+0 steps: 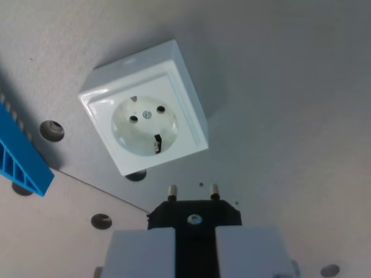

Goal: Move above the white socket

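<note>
Fingers (194,246) clamp your black plug (194,215), pins aimed toward the white socket (145,126) sitting on the desk (290,87) just ahead, so plug lines up before insertion.

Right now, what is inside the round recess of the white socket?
Inside the white socket's round recess: two dark pin holes, a centre screw, and metal earth clips at two opposite edges. Whatever lies deeper inside the holes is hidden.
</note>
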You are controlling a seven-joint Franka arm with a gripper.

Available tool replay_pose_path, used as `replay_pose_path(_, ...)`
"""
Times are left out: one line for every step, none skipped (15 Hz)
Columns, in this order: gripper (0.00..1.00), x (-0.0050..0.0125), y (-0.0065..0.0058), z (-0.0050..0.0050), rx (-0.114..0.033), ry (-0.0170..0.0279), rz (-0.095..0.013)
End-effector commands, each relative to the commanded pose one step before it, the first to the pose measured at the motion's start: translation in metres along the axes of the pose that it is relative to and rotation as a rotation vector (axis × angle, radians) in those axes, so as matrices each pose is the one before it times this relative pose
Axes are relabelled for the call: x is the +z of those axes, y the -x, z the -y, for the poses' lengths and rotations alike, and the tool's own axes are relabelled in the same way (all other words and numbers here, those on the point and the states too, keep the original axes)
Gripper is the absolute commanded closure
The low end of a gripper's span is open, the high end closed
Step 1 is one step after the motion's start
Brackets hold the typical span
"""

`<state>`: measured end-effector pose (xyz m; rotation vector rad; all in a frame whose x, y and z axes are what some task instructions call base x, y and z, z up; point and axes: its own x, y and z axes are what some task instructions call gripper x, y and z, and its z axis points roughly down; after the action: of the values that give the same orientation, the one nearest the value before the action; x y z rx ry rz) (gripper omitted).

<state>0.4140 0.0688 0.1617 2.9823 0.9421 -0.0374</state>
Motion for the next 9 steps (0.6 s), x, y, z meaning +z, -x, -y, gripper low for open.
replay_pose_path(1.0,0.01683,0.00107,0.0059,-0.2003,0.04374,-0.0919)
replay_pose_path(1.0,0.0036,-0.00012,0.00184,-0.0131,0.00254,-0.0006)
replay_pose_path(1.0,0.00341,-0.00006,0.00178,-0.0076,0.00415,-0.001)
replay_pose_path(1.0,0.00322,0.0,0.00172,-0.0082,0.00093,0.0026)
replay_pose_path(1.0,0.00303,0.0,0.00168,-0.0068,0.00381,0.0002)
replay_pose_path(1.0,0.00285,0.0,0.00166,-0.0053,0.00093,0.0008)
replay_pose_path(1.0,0.0027,0.0,0.00163,-0.0019,0.00231,0.0019)
replay_pose_path(1.0,0.00256,0.00002,0.0016,-0.0047,0.00193,0.0001)
replay_pose_path(1.0,0.00242,0.0,0.00153,0.0007,0.00318,-0.0012)
